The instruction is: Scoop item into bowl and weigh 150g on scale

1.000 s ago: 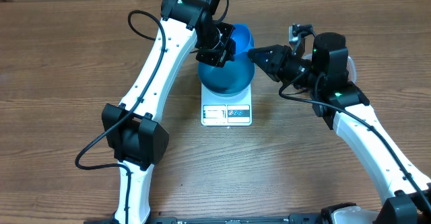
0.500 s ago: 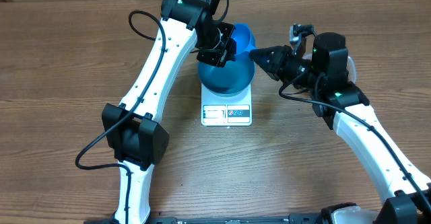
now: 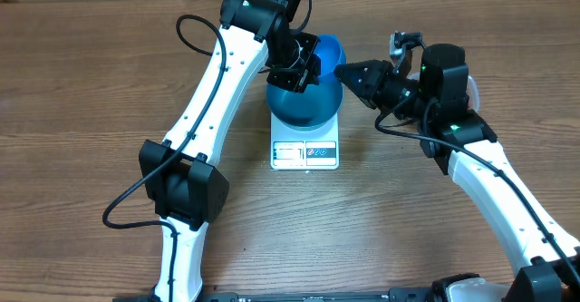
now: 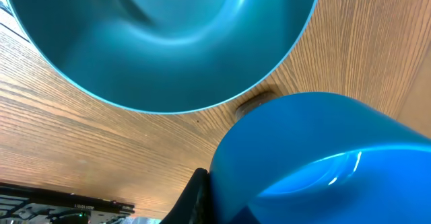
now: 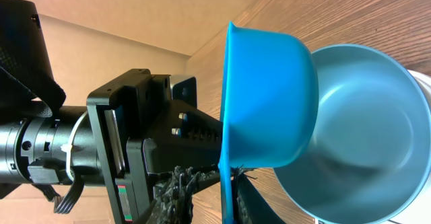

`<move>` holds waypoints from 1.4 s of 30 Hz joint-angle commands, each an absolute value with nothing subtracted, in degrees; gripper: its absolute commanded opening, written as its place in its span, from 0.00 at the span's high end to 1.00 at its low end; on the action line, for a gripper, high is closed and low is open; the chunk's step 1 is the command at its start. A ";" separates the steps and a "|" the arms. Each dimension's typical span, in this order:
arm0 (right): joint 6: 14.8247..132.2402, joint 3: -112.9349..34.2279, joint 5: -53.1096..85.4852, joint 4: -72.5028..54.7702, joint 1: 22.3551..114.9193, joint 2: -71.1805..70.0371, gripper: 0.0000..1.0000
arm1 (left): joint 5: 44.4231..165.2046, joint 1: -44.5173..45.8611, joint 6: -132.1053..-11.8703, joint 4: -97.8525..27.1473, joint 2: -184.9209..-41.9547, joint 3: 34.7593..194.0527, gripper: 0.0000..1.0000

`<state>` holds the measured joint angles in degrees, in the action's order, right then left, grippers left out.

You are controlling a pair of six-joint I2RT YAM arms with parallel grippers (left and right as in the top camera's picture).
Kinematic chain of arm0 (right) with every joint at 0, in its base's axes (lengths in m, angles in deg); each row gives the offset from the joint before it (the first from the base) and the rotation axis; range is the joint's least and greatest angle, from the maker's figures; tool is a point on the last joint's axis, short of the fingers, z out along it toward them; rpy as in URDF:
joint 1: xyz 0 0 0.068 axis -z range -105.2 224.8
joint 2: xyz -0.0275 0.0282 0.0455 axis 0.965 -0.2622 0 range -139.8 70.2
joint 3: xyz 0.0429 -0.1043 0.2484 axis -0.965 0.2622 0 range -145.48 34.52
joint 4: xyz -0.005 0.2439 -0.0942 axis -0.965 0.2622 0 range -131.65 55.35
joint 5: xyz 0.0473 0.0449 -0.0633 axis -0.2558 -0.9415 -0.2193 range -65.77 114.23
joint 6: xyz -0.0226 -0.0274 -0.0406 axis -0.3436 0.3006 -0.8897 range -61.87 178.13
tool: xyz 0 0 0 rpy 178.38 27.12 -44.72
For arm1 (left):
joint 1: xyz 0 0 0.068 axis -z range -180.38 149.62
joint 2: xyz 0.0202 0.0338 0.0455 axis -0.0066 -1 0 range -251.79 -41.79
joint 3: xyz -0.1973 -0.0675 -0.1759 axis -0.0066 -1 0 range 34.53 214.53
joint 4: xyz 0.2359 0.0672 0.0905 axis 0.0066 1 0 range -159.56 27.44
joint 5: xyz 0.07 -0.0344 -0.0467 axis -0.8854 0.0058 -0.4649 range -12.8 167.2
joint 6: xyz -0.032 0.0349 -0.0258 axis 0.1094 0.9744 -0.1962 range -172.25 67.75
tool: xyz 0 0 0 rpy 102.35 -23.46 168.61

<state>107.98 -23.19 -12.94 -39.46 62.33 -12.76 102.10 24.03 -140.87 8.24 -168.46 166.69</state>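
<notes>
— At centre frame overhead, the bowl (image 3: 304, 110) sits on the scale (image 3: 304, 153); the left gripper (image 3: 304, 69) clamps a blue scoop (image 3: 328, 48) above its rim.
— Right wrist view alone shows that scoop tipped sideways. Right gripper (image 3: 352, 73), just right of the bowl: can't tell if it's parted or closed.

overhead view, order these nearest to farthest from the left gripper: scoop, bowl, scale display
1. scoop: held by the left gripper, just to its right.
2. bowl: directly under the gripper, on the scale.
3. scale display: farthest, at the scale's front edge beyond the bowl.
</notes>
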 commanded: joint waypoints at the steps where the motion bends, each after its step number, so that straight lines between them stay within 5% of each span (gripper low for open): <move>1: 107.65 -24.37 -12.17 -39.78 62.00 -12.67 0.80 | 102.52 24.38 -141.37 8.42 -168.53 167.87 0.96; 42: 107.65 -24.37 -11.01 -38.49 62.00 -12.67 0.89 | 102.54 23.63 -140.72 9.33 -168.53 167.89 0.96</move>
<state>107.87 -23.19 -11.52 -38.47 62.33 -12.76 102.10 23.94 -140.83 9.25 -168.46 166.69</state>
